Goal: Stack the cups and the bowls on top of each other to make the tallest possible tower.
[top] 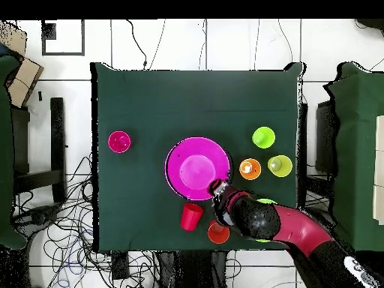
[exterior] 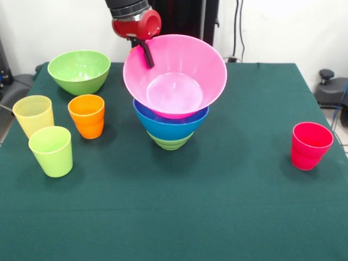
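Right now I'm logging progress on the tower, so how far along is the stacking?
Done: the blue bowl sits on a small green bowl. In hand: the gripper grips the rim of the pink bowl, tilted on the blue one. Left: the large green bowl and the loose cups, including orange, yellow, lime and red.

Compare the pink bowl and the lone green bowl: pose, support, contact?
The pink bowl is tilted toward the camera; the large green bowl sits level. The pink bowl rests in the blue bowl on the stack; the green one stands on the table. The gripper is at the pink rim; nothing touches the green. Both open upward.
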Robot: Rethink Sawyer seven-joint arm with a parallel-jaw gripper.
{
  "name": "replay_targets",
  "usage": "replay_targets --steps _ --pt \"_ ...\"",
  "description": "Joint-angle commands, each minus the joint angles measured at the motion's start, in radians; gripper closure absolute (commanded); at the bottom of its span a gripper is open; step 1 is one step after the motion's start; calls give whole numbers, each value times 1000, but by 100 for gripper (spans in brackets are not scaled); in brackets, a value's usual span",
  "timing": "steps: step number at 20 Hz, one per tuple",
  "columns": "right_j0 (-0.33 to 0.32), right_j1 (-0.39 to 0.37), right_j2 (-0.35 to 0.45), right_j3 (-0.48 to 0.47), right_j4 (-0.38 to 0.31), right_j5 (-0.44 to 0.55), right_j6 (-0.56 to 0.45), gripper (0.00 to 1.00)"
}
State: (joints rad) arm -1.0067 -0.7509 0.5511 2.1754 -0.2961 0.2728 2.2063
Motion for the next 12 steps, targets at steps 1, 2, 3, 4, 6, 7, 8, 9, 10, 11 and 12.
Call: replay_targets --steps 1,2,3,4,6,7,8,9,10,11,12 --pt "46 17 -8 -95 -49 -4 -9 100" --pt "48 17 -9 -98 -49 -3 -9 100" --pt "48 15 -8 -100 -46 2 -9 100" --pt "47 13 -6 -100 -44 6 -10 100" --pt "45 5 -3 -97 -41 13 -11 100" --pt "46 5 -5 -101 -42 15 -12 100" --pt "46 3 -6 -100 -43 15 -12 100" --pt "45 5 -7 -103 -44 14 -13 100" --pt "45 7 -7 -102 -47 12 -13 100" --pt "45 10 -9 -105 -49 11 -13 100" --pt "45 11 -9 -105 -49 10 -13 100"
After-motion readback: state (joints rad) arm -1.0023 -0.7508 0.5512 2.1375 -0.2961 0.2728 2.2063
